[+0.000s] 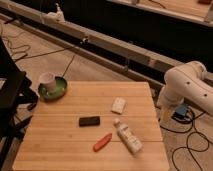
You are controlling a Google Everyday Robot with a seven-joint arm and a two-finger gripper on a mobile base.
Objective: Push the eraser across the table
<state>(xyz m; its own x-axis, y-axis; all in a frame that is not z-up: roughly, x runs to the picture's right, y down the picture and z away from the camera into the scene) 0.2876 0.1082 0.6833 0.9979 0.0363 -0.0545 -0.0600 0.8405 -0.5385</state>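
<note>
The black eraser (89, 120) lies flat near the middle of the light wooden table (60, 145), its long side running left to right. An orange marker (102, 142) lies just in front of it and to the right. The white arm (186, 86) hangs beyond the table's right edge, well away from the eraser. The gripper itself does not show; only the arm's white links are in view.
A white tube-like bottle (127, 137) lies on its side right of the marker. A small white block (118, 105) lies behind the eraser to the right. A green plate (60, 90) with a white cup (47, 80) sits at the back left corner. Cables cover the floor.
</note>
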